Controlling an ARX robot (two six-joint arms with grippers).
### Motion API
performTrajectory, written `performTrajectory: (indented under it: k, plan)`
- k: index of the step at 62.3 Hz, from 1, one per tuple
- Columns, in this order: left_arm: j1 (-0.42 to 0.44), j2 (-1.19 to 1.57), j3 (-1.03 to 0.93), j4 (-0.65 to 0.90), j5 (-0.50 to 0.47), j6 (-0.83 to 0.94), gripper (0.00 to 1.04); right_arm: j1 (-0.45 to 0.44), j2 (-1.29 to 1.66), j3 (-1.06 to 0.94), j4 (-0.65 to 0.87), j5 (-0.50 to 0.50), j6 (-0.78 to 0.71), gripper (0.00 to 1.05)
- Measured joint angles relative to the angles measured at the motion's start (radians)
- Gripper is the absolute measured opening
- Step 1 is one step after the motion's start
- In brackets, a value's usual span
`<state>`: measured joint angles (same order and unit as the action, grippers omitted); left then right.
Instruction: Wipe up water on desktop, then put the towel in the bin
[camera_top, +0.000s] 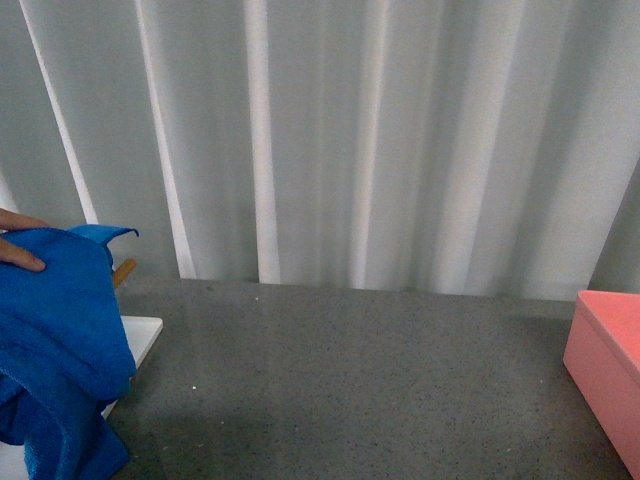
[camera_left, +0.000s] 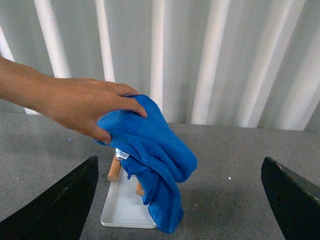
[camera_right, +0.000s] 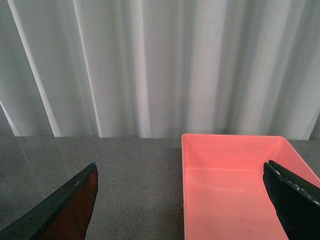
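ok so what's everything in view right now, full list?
desktop: 1, dark grey speckled, spans the whole scene
towel: 1, royal blue, draped over the stand at the robot's left
stand base plate: 1, white, on the desktop under the towel
wooden rods: 2 visible, tan, rising from the base plate, mostly hidden by the towel
bin: 1, salmon pink, on the desktop at the robot's right, nothing visible inside
curtain: 1, white, pleated, behind the desktop
person's hand: 1, bare, resting on top of the towel
left gripper: 1, black, open, holding nothing, facing the towel
right gripper: 1, black, open, holding nothing, facing the bin
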<state>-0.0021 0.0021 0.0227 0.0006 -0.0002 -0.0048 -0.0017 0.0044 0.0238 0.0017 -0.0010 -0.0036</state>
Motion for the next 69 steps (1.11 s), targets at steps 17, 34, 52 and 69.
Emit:
performTrajectory:
  k: [17, 34, 52, 69]
  plan:
    - [0.000, 0.000, 0.000, 0.000, 0.000, 0.000, 0.98, 0.000, 0.000, 0.000, 0.000, 0.000, 0.000, 0.98]
    - [0.000, 0.000, 0.000, 0.000, 0.000, 0.000, 0.98, 0.000, 0.000, 0.000, 0.000, 0.000, 0.000, 0.98]
    - [0.000, 0.000, 0.000, 0.000, 0.000, 0.000, 0.98, 0.000, 0.000, 0.000, 0.000, 0.000, 0.000, 0.98]
    - [0.000, 0.000, 0.000, 0.000, 0.000, 0.000, 0.98, 0.000, 0.000, 0.000, 0.000, 0.000, 0.000, 0.98]
